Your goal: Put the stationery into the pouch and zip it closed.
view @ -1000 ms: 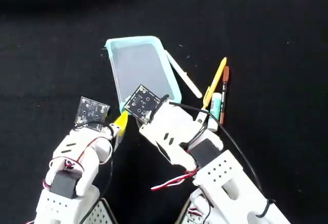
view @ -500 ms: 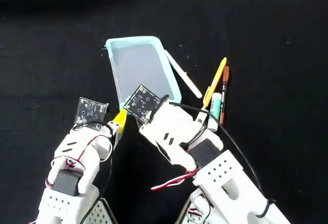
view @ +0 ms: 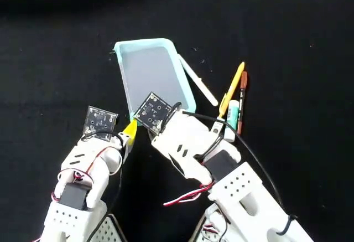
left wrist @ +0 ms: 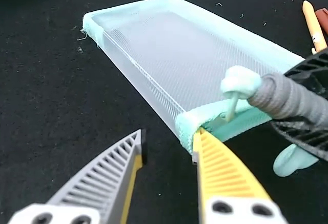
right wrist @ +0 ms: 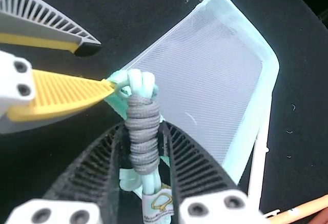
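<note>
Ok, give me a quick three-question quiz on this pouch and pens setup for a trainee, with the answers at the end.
1. True or false: all the stationery already lies inside the pouch.
2. What do the right arm's jaws hold? A) an eraser B) the grey zipper cord C) nothing
3. Fill in: the left arm's jaws stand ___, with the yellow one at the pouch's near corner.

Key:
1. False. The yellow pen and the white pen lie on the table beside the pouch.
2. B
3. open
</note>
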### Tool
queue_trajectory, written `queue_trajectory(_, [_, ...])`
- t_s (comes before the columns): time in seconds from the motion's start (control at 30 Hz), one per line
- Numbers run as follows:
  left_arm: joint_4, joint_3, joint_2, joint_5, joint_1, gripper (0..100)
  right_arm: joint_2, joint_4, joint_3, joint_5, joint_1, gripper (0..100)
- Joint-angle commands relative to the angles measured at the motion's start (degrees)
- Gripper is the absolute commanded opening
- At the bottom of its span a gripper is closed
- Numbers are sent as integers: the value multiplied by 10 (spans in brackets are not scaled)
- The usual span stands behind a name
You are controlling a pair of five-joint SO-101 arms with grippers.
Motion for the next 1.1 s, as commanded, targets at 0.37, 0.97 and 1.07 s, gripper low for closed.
queue_trajectory(0.37, [-2,7,1,-1,-45,170,-1,-2,-29,0,-7,11])
queue_trajectory(0.97, [-7,-7,-4,-23,-51,29,-2,-2,-34,0,14,11])
queue_trajectory(1.07, [-7,-14,-4,-22,-52,29,-28,-2,-30,0,46,11])
